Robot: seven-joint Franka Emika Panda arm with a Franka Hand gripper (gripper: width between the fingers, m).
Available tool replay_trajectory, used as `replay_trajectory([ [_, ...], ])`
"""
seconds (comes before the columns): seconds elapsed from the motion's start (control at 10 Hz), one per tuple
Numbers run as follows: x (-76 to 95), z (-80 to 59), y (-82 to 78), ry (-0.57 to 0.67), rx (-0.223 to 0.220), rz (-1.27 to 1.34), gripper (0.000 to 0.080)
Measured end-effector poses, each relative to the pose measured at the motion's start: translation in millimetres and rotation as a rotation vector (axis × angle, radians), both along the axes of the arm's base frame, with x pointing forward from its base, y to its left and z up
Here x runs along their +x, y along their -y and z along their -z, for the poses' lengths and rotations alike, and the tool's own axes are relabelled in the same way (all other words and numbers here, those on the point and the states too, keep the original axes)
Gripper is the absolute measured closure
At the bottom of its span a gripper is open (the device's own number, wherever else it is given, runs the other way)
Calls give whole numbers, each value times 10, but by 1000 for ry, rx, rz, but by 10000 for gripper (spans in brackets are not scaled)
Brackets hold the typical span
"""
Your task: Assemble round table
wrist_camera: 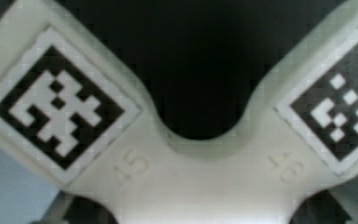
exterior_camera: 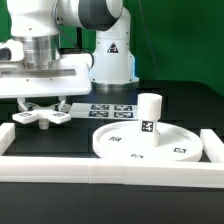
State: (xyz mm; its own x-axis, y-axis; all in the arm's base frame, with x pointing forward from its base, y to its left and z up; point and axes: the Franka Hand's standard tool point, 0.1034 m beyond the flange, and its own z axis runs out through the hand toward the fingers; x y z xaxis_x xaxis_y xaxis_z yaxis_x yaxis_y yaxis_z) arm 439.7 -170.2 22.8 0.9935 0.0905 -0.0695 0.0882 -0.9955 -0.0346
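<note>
My gripper is shut on the flat lobed cross-shaped piece at the exterior view's left, holding it level and low over the black table. In the wrist view this piece fills the picture, with two lobes and their square tags spreading away from my gripper. The large flat rimmed disc lies on the table at the exterior view's right. The short cylindrical post stands upright on the middle of the disc. My gripper is well to the left of both.
The marker board lies behind the disc, near the arm's base. White border rails run along the front, the left and the right of the work area.
</note>
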Motion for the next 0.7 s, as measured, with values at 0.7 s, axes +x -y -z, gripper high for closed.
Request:
replay_trajectory([
  [0.7, 88, -92, -553, 5, 20, 105, 350],
])
